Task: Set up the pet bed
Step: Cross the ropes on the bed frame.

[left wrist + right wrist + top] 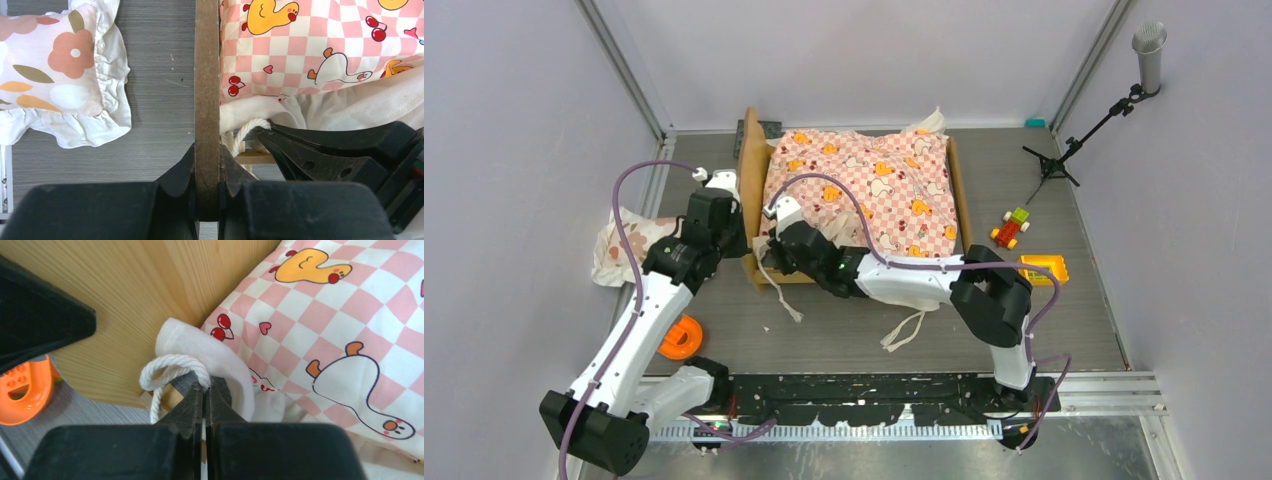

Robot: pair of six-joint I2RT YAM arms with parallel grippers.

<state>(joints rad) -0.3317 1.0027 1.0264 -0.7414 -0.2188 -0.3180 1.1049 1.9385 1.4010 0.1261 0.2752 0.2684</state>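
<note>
One pet bed [750, 165] sits mid-desk [844, 340], its mattress hidden under one pink-checkered sheet [874, 185] that is spread across it, apparently so it can be tied down. One floral pillow [624, 245] lies on the desk to the bed's left, apart from it, probably waiting to go on last.

There are two arms. The left end effector [206, 165] is clamped on the bed's left side board, one jaw on each face, and I judge this steadies the frame. The right end effector [204, 390] is pinched together on a white cord [172, 365] at the sheet's hem, at the bed's near-left corner, likely to draw that corner snug. A second cord [904, 330] trails loose on the desk, near the bed's front edge.

Three toys lie off the bed: an orange piece [681, 338] to the near left, a yellow block [1044, 268] and a small car [1011, 228] to the right.
</note>
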